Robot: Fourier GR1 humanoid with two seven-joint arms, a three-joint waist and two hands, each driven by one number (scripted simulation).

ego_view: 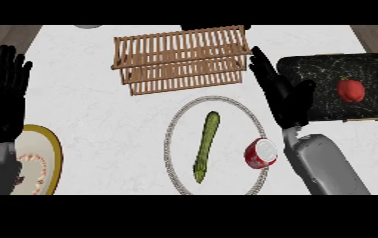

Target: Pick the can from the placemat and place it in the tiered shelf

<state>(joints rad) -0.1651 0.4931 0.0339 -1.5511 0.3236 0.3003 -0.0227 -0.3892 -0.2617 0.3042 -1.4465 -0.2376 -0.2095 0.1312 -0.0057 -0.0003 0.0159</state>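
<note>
Can standing on the round placemat, both hands empty.

The red can (260,153) stands upright at the right rim of the placemat (176,127), beside a green asparagus spear (206,147). The right hand (283,96), fingers spread, hovers just beyond the can. The left hand (12,92) rests spread, far left. Beyond the placemat stands the wooden tiered shelf (181,58).

The right forearm (325,164) is showing a smooth light grey shell with rounded edges, getting narrower toward a short grey wrist piece. The right hand (284,99) is looking matte black all over. The left hand (11,94) is showing the same black, with dark grey at its wrist.
</note>
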